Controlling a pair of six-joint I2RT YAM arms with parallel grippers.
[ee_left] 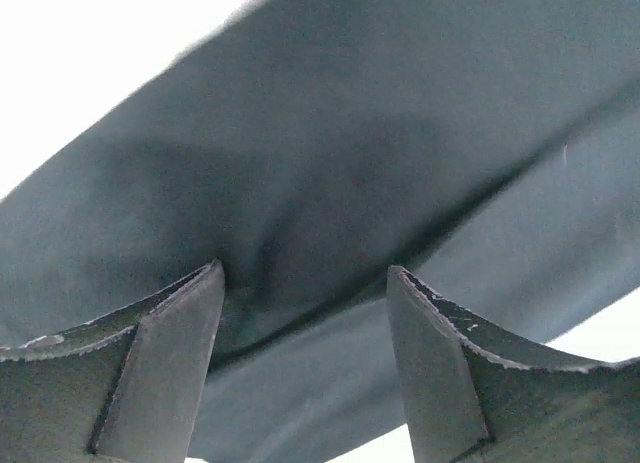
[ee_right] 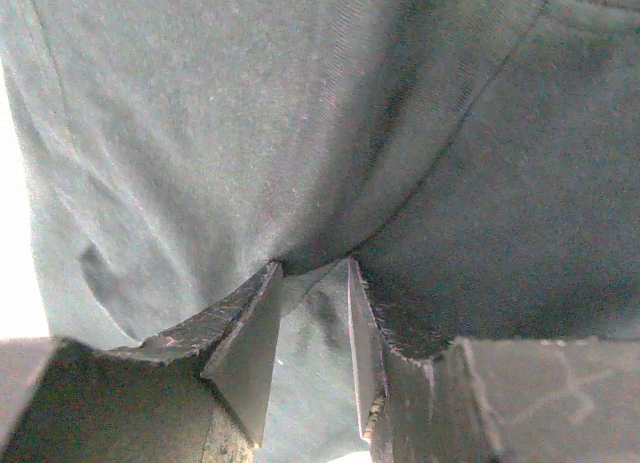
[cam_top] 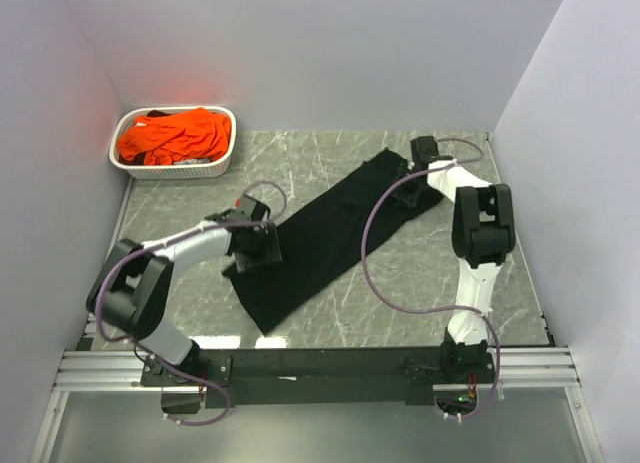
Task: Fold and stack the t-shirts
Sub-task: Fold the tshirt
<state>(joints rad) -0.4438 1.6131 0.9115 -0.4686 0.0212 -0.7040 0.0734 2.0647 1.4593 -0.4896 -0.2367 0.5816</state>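
Note:
The black t-shirt (cam_top: 320, 238) lies as a long narrow strip running diagonally across the marble table, from near left to far right. My left gripper (cam_top: 258, 251) is at the strip's left edge near its near end. In the left wrist view it (ee_left: 305, 271) is open, jaws wide apart, with black cloth (ee_left: 330, 163) right against the tips. My right gripper (cam_top: 408, 188) is at the strip's far right end. In the right wrist view it (ee_right: 312, 265) has its jaws close together on a bunched fold of the black cloth (ee_right: 200, 133). Orange t-shirts (cam_top: 175, 135) lie heaped in the basket.
A white latticed basket (cam_top: 215, 166) stands at the far left corner against the wall. Grey walls close in the table on three sides. Bare marble table (cam_top: 440, 273) shows to the right of the shirt and in front of it.

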